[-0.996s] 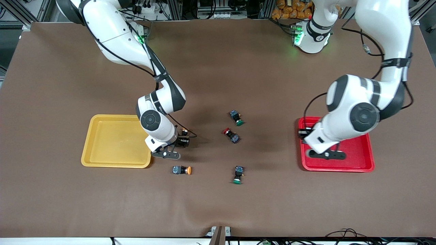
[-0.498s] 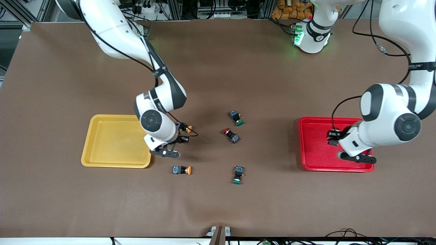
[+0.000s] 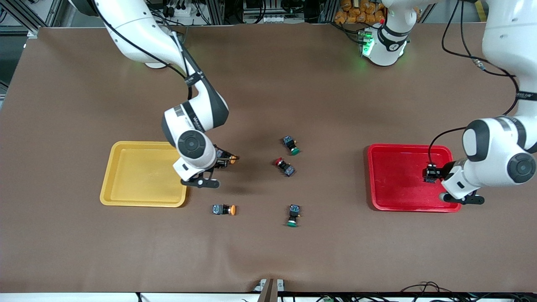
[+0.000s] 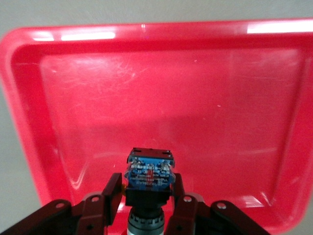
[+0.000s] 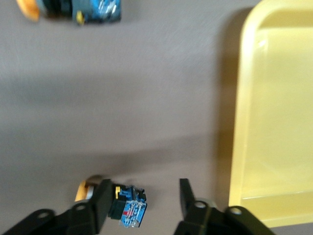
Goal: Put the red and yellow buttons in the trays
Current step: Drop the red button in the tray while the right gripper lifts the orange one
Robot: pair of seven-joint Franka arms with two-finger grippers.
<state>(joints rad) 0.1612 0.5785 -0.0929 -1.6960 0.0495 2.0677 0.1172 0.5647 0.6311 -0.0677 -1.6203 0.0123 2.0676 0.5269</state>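
Observation:
My left gripper (image 3: 431,174) is shut on a dark-bodied button (image 4: 149,169) over the red tray (image 3: 398,184). The button's cap is hidden, and the tray bottom (image 4: 220,98) lies bare under it. My right gripper (image 3: 219,162) is open beside the yellow tray (image 3: 138,176), low over the table. An orange-yellow-capped button (image 3: 230,158) lies on the table below one of its fingers (image 5: 102,203), and the other finger stands apart. A second orange-yellow button (image 3: 224,209) lies nearer the front camera. A red-capped button (image 3: 284,166) lies mid-table.
Two green-capped buttons lie mid-table, one (image 3: 291,145) farther from the front camera than the red button, one (image 3: 293,214) nearer. The yellow tray's inside (image 5: 279,98) holds nothing. The second orange-yellow button also shows in the right wrist view (image 5: 73,10).
My left gripper has carried its button across the red tray toward the left arm's end of the table. My right gripper has shifted slightly, staying at the orange-yellow button.

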